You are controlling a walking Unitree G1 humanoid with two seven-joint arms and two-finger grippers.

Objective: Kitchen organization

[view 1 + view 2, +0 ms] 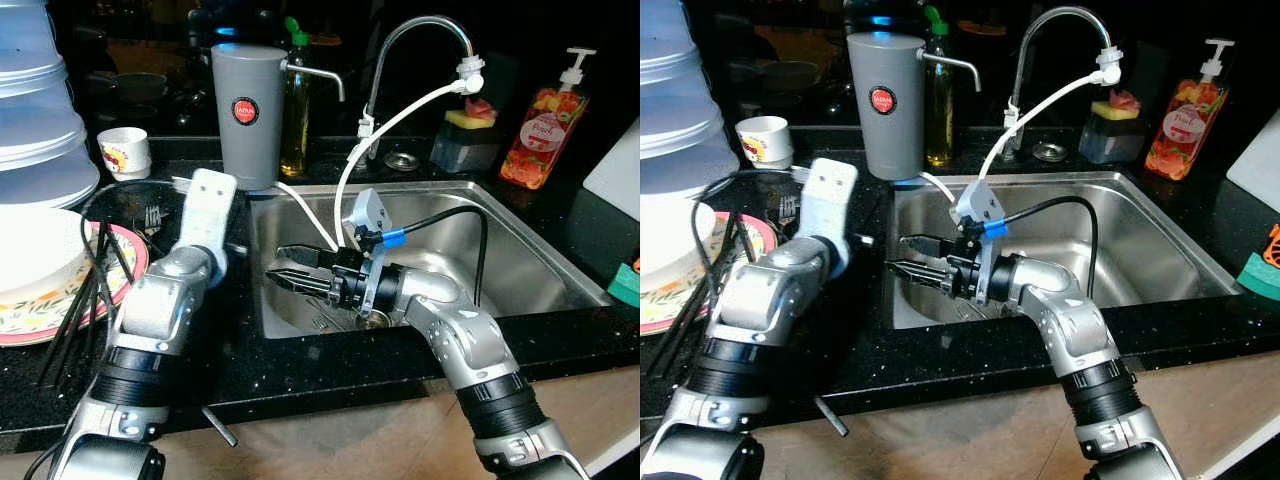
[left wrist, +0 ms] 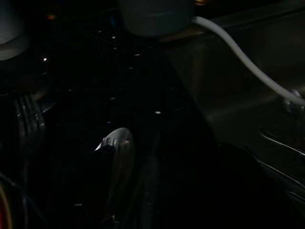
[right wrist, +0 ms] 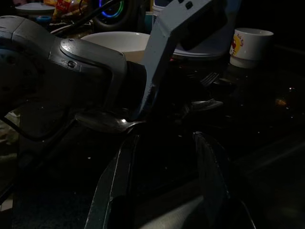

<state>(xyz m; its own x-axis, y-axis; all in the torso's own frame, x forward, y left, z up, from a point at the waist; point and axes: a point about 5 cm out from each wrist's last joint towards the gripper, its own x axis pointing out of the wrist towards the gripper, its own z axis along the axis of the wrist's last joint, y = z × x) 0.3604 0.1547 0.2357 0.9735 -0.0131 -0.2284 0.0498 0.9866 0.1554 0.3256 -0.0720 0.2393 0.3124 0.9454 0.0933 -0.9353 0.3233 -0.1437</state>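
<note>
Our right claw (image 1: 290, 270) hangs spread over the steel sink's (image 1: 520, 250) left half, pointing at the black tabletop (image 1: 300, 370). Our left claw (image 2: 125, 191) sits low on the tabletop left of the sink, pinching a spoon (image 2: 116, 143). A fork (image 2: 28, 119) lies just beside, near the flowered plate (image 1: 40, 315).

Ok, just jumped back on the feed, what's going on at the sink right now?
The right gripper is over the steel sink, fingers open and pointing toward the left arm, holding nothing. The left gripper is low on the dark counter beside the sink, pinching a spoon, with a fork close by.
</note>
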